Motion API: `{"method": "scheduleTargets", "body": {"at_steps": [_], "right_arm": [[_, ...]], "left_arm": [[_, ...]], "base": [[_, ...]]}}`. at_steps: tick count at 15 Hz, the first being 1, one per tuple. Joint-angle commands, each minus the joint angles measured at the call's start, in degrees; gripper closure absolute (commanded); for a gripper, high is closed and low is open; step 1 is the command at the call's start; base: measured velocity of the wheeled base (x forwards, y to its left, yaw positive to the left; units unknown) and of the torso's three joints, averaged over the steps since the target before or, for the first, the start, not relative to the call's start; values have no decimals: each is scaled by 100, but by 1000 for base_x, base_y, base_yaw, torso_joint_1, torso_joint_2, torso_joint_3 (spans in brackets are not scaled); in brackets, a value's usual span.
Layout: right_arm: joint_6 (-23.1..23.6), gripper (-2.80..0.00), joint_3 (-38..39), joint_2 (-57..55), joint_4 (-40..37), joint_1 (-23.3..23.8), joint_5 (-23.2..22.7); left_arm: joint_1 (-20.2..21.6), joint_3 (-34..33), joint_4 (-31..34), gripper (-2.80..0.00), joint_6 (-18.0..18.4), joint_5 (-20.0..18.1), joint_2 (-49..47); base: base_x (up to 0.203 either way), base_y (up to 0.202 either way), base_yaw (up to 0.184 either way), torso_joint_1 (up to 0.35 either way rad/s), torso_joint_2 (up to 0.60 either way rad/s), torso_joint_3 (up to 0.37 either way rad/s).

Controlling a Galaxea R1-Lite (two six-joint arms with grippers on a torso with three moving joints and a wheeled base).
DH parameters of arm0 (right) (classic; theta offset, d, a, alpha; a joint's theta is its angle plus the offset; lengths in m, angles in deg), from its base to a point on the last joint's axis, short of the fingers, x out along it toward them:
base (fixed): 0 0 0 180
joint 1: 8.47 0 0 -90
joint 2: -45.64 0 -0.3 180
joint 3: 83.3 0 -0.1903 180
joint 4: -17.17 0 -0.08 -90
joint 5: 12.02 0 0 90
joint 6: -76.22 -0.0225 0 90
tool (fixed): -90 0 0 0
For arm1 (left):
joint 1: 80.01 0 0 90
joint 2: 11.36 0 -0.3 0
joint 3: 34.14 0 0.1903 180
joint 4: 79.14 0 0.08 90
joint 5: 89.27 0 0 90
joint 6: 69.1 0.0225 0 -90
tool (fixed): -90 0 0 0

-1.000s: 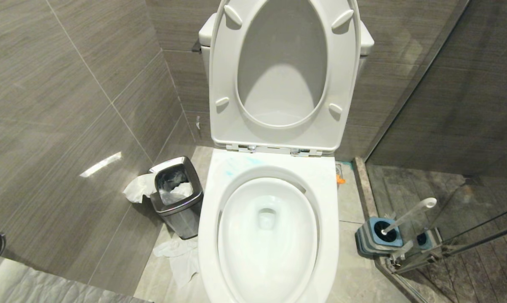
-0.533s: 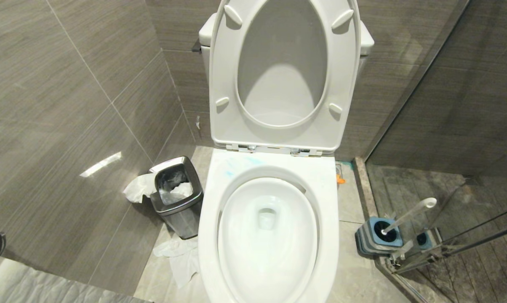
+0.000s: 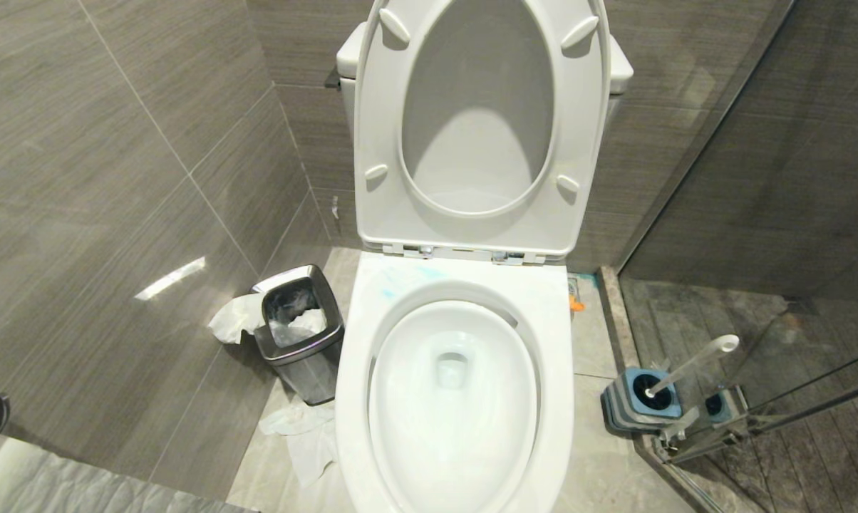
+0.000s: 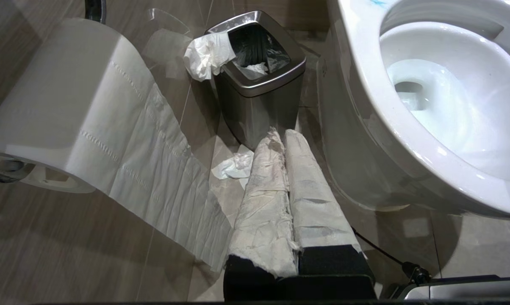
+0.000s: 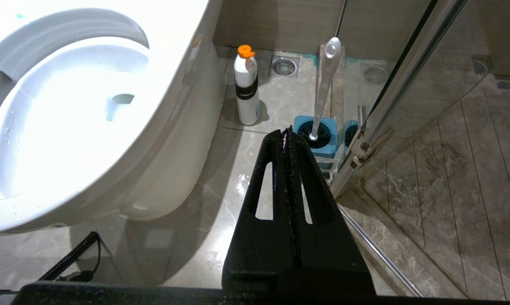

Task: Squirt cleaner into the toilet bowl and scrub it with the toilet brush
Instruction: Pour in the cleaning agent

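Both arms hang low with nothing gripped: the left gripper, its fingers wrapped in white tissue, is pressed closed beside the steel waste bin, and the right gripper is closed near the toilet brush, which stands in its blue holder against the glass shower door. The cleaner bottle stands upright on the floor just beside the toilet bowl. A sideways reach could topple the tall narrow bottle, or knock the brush handle against the glass.

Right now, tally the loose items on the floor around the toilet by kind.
Waste bin: 1
Brush in holder: 1
Cleaner bottle: 1
Paper on the floor: 1 crumpled pile
Total: 4
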Motion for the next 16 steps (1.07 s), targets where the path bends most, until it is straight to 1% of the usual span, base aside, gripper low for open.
{"method": "scheduleTargets", "body": {"at_steps": [1,16], "right_arm": [[-1,0,0,-5,3,-2,0],[-1,0,0,-5,-6,-2,0]], "left_arm": [[1,0,5,0,-7,4,-11],[1,0,-3,0,18,4,-11]], "base": [[0,0,0,0,0,0],[0,0,0,0,0,0]]}}
